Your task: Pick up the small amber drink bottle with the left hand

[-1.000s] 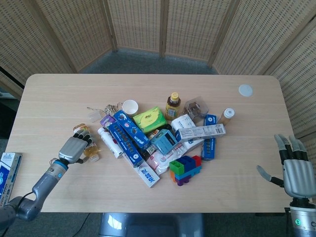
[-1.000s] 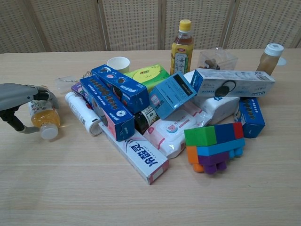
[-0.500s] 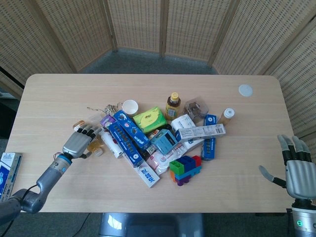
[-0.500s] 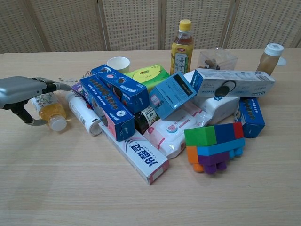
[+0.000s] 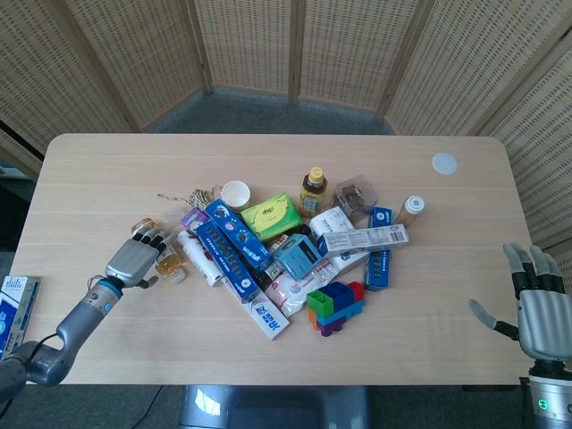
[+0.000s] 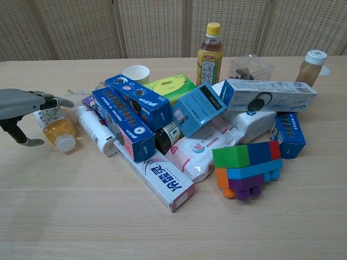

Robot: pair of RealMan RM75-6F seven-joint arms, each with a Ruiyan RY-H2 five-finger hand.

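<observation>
The small amber drink bottle (image 6: pixel 56 129) lies on its side at the left of the pile, white cap toward the table's front edge; in the head view the bottle (image 5: pixel 168 264) peeks out beside my left hand (image 5: pixel 134 258). My left hand (image 6: pixel 23 104) lies over the bottle's far end with its fingers stretched out flat across it. Its thumb hangs down to the left, apart from the bottle, so nothing is gripped. My right hand (image 5: pixel 540 315) hangs open past the table's right front corner, holding nothing.
Just right of the bottle lie a white tube (image 6: pixel 95 130) and long blue boxes (image 6: pixel 123 125). Further back stand a paper cup (image 6: pixel 136 73), a tall yellow-capped tea bottle (image 6: pixel 209 54) and another small amber bottle (image 6: pixel 311 66). Coloured blocks (image 6: pixel 246 169) sit front right.
My left hand uncurled from around the bottle and now lies flat over it, drawn slightly left. The bottle rolled a little toward the pile. The right hand barely moved.
</observation>
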